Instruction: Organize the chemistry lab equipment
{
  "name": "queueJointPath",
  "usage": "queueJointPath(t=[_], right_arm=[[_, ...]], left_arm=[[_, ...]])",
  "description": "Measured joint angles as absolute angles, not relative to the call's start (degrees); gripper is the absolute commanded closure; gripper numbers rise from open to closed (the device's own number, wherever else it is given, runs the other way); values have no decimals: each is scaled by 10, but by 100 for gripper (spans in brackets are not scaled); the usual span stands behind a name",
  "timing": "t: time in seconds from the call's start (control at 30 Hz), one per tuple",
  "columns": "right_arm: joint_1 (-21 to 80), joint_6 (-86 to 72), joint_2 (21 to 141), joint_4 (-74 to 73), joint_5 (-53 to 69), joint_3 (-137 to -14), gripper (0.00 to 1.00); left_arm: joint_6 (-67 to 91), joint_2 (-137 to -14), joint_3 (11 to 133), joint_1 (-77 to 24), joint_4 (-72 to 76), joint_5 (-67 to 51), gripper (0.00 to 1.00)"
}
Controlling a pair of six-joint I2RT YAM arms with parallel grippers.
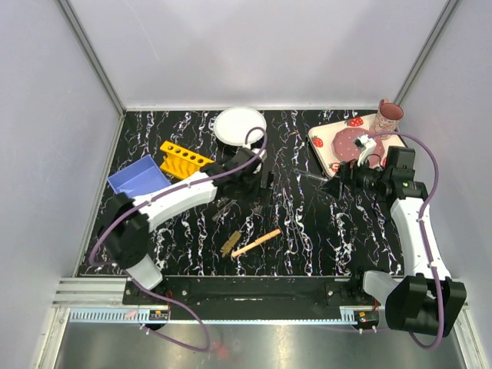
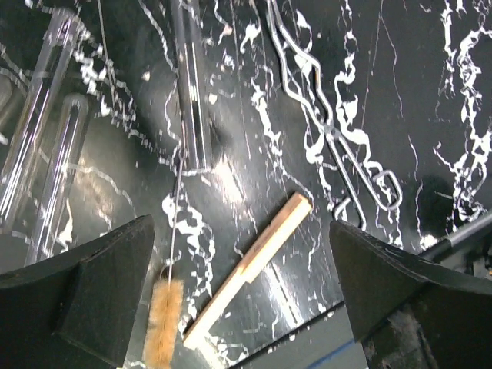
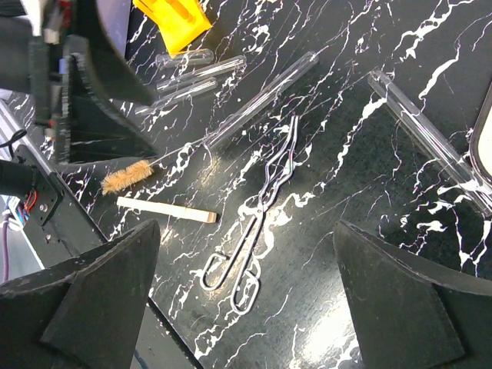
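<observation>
Two spread, empty end effectors: my left end effector (image 2: 240,231) and right end effector (image 3: 246,231). The clear tubes (image 2: 191,84) look light, slippery and fragile; I should pinch one gently at mid-length.

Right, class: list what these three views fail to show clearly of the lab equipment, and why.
Clear tubes: top view, too faint against the marbled table to count.
Yellow rack: right wrist view, cut off by the top edge.
Brush: left wrist view, bristles run off the bottom edge.
Long tube: right wrist view, far end leaves the right edge.
</observation>
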State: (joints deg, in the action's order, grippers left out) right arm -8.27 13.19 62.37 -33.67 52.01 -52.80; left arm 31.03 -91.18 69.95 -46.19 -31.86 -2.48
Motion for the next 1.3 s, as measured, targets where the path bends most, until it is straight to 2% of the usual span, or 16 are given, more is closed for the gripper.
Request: queueJointPath(t=[0.27, 0.77, 1.0, 1.3], right_arm=[[-83, 131, 614, -321, 520, -513, 0], [-83, 127, 604, -299, 522, -494, 0], [-84, 123, 604, -293, 530, -489, 0], [-86, 122, 599, -285, 537, -485, 1]], left_arm=[[283, -1055, 820, -465, -345, -24, 5], [261, -1194, 929, -474, -411, 11, 15], [250, -1220, 949, -474, -429, 33, 22], [245, -1241, 962, -474, -445, 41, 39]])
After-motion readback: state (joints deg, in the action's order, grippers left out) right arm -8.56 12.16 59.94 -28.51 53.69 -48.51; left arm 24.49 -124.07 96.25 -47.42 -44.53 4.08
